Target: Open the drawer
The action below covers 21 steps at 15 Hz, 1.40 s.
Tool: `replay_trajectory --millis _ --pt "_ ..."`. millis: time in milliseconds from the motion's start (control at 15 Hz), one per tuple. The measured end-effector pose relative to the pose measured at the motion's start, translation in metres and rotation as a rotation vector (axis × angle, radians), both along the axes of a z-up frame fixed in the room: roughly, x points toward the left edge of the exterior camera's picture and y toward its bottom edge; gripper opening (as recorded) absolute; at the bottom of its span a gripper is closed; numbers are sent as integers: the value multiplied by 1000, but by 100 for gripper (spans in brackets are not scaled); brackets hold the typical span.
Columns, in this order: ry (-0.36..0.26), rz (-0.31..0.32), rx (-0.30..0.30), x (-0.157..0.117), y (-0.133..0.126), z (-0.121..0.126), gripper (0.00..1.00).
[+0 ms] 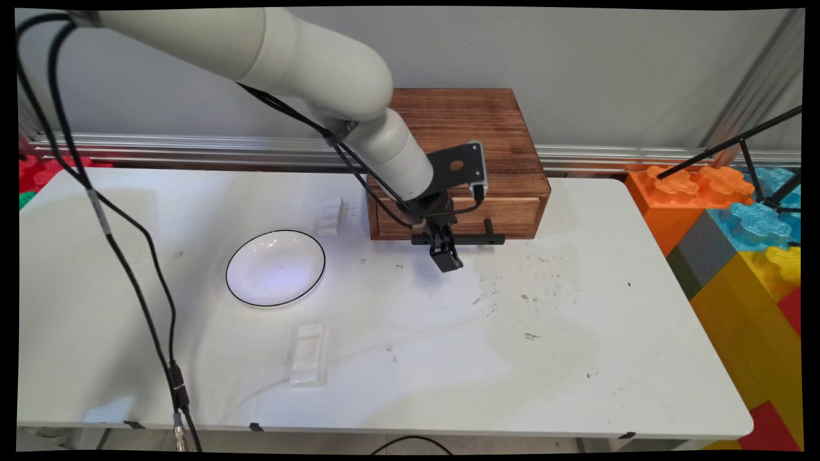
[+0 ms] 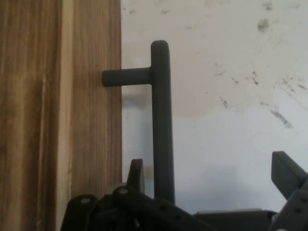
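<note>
Fig. Worktop seen from its near side, with the hand view as inset. Nearest to me, a clear plastic box lies flat on the white worktop, left of centre and well apart from everything else. Behind it and slightly left sits a shallow white bowl with a thin black rim, upright, with nothing in it. Just beyond the bowl's right side stands a second, smaller clear plastic piece; I cannot make out its shape. Dark scuff marks speckle the worktop right of centre.

Farther back, the end effector points down and towards me at the front of a wooden box, which stands on the far edge of the worktop. From the hand view I read it as spread wide: one finger rises close beside the drawer front, the other stands far off over bare worktop. The black bar handle of the drawer runs between them, close to the finger on the drawer side, and neither finger is pressed on it. A short post joins the bar to the pale drawer front. I cannot tell whether the drawer is fully pushed in.

To the right, off the worktop, large orange, blue, yellow and grey toy blocks are stacked. Behind everything, an aluminium rail runs along the foot of the grey wall
</note>
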<state>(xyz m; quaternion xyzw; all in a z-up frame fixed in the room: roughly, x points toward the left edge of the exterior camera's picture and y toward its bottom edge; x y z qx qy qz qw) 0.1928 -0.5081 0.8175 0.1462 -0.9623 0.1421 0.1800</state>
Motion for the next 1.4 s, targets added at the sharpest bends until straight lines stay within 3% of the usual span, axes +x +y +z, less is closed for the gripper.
replay_trajectory --millis 1400 --pt "-7 -32 2 -18 -14 -41 100"
